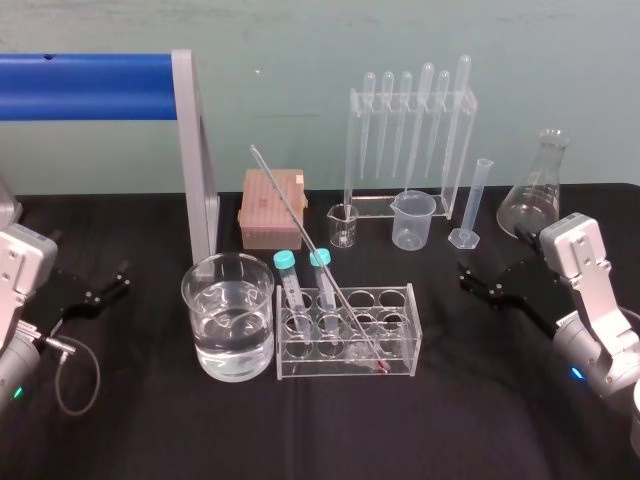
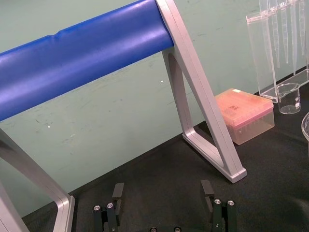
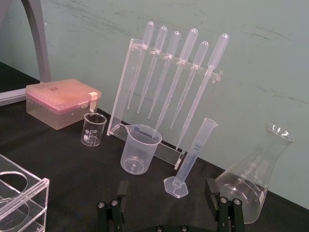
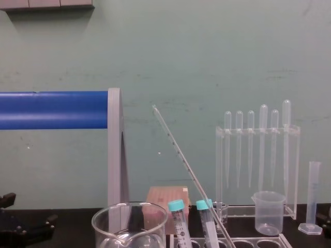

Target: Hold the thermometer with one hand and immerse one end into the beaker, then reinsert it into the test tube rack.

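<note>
Thermometer (image 1: 283, 200) standing in the rack (image 1: 413, 335), not yet grasped. The lower, red-tipped end is seated low in the rack toward its near right. From there the rod is tilted up and away to the far left, so that its free upper end is carried beyond the rack and behind the beaker (image 1: 200, 320). In the chest view the same lean is seen from the side, the thermometer (image 4: 190, 173) rising leftward well above the rack. The long axis is thus oblique, neither upright nor flat. Two teal-capped tubes (image 1: 290, 290) are held in the rack's left holes. The rod passes just beside the right-hand tube; whether it touches it cannot be told. The beaker, partly filled with clear liquid, is set just left of the rack.

The right gripper (image 3: 166, 189) is held low over the table (image 1: 450, 420) to the right of the rack, its jaws spread wide and empty. The left gripper (image 2: 161, 192) is held at the far left, likewise spread wide and empty, with the beaker between it and the thermometer.

The right gripper is judged the nearer and the less obstructed, the thermometer lying to its left. The bare shaft above the tube caps is judged the part to be taken, with the jaws set across the tilted axis.
</note>
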